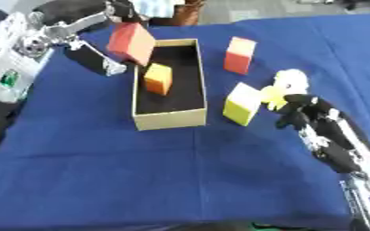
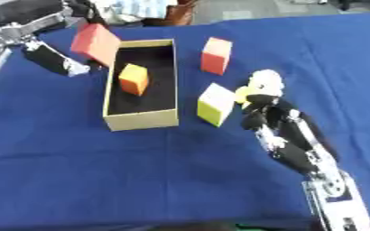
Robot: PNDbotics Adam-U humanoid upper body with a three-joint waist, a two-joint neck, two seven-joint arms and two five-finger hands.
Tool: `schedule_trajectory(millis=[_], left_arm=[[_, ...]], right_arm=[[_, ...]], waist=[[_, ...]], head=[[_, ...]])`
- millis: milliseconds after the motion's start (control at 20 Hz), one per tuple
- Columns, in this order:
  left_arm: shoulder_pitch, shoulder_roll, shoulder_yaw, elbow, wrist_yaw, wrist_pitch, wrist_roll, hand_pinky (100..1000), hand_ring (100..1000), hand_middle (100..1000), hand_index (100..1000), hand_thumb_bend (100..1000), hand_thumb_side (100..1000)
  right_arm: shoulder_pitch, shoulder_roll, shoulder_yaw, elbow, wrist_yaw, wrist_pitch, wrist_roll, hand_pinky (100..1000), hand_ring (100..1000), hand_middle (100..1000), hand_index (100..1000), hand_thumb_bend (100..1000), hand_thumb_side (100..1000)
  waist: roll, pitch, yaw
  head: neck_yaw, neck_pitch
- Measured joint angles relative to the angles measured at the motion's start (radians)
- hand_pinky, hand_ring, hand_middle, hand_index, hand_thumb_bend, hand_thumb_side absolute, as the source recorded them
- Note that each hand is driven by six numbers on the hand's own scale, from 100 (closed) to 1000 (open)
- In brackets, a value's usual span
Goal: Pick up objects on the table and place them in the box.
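Observation:
My left hand [image 1: 96, 59] comes in from the upper left and is shut on a red block [image 1: 131, 43], held tilted over the left wall of the open cardboard box [image 1: 169, 118]. An orange cube [image 1: 158, 79] lies inside the box on its dark floor. To the right of the box, a red-orange block [image 1: 239, 55] and a yellow cube [image 1: 242, 103] sit on the blue cloth. A small white and yellow thing [image 1: 287, 85] lies beside the yellow cube. My right hand [image 1: 300, 110] rests right in front of it, fingers relaxed and drooping, holding nothing.
A blue cloth [image 1: 141, 180] covers the table, with bare cloth in front of the box and on the far right. Brown and pale objects [image 1: 172, 11] stand beyond the table's far edge.

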State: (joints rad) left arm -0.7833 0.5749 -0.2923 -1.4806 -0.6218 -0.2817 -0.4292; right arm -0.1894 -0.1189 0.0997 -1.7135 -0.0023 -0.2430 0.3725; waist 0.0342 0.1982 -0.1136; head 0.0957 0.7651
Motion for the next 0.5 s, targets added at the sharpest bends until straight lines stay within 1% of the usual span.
schedule_trajectory(millis=[300, 400, 450, 500], left_arm=[[0.0, -0.037, -0.026, 0.069, -0.04, -0.017, -0.016, 776, 665, 564, 721, 117, 157], [0.004, -0.042, -0.03, 0.084, -0.046, -0.022, -0.025, 781, 676, 601, 756, 127, 157], [0.008, -0.044, -0.031, 0.09, -0.047, -0.025, -0.031, 786, 687, 635, 788, 135, 159], [0.013, -0.046, -0.032, 0.095, -0.048, -0.026, -0.038, 791, 698, 664, 811, 158, 185]], right_arm=[[0.001, 0.0, 0.0, 0.0, 0.0, 0.0, 0.001, 576, 571, 610, 794, 100, 460], [0.001, 0.0, 0.0, 0.0, 0.0, 0.0, 0.001, 576, 571, 609, 794, 100, 460], [0.001, 0.0, 0.0, 0.0, 0.0, 0.0, 0.001, 576, 571, 609, 794, 100, 460], [0.001, 0.0, 0.0, 0.0, 0.0, 0.0, 0.001, 576, 571, 609, 794, 100, 460]], waist=[[-0.001, 0.0, 0.0], [-0.003, 0.0, 0.0], [-0.004, 0.0, 0.001], [-0.004, 0.0, 0.002]], head=[[0.001, 0.0], [0.001, 0.0], [0.001, 0.0], [0.001, 0.0]])
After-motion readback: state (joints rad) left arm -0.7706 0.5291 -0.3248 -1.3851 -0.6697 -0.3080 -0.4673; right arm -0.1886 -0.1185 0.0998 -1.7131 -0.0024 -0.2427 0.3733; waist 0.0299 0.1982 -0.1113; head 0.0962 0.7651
